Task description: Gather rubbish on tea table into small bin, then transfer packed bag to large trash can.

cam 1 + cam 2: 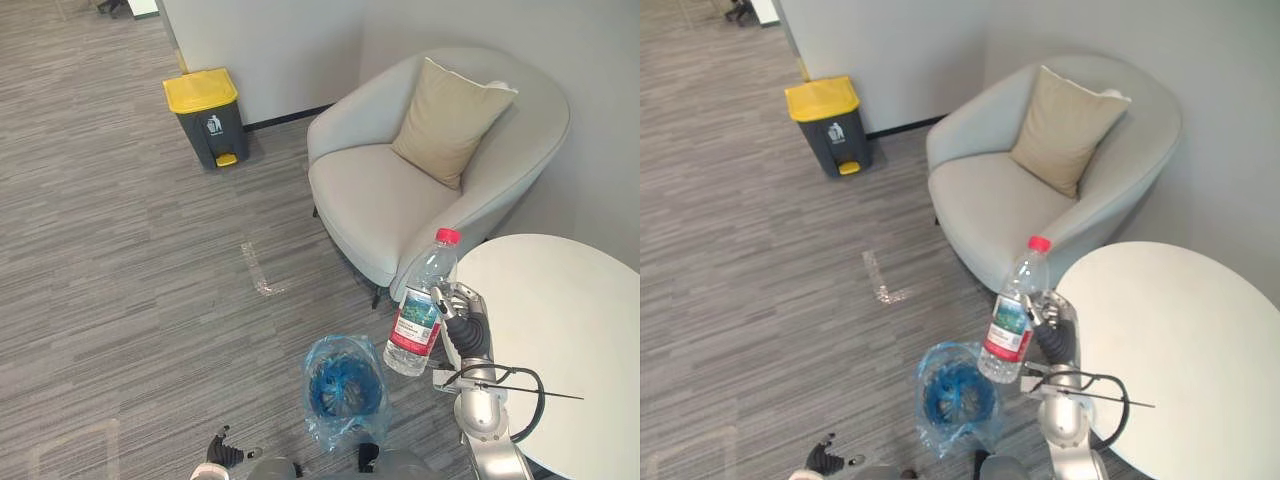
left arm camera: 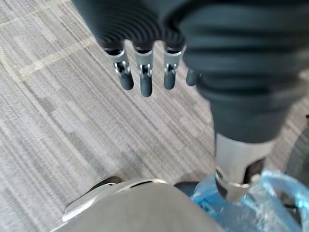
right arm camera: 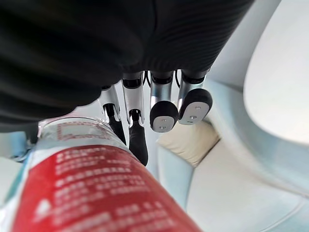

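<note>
**Head view, read left to right.** Yellow-lidded large trash can (image 1: 207,115) at 11 o'clock, by the wall. Left hand (image 1: 222,452) at 7 o'clock, low over the carpet, its fingers (image 2: 145,79) straight and holding nothing. Small bin (image 1: 345,392) (lined with a blue bag (image 1: 318,420)) at 6 o'clock, on the floor. Water bottle (image 1: 422,305) in the air at 1 o'clock from the bin, cap uppermost, clasped by the right hand (image 1: 462,318). Grey armchair (image 1: 370,190) at 1 to 2 o'clock. White tea table (image 1: 570,330) at 4 o'clock.
</note>
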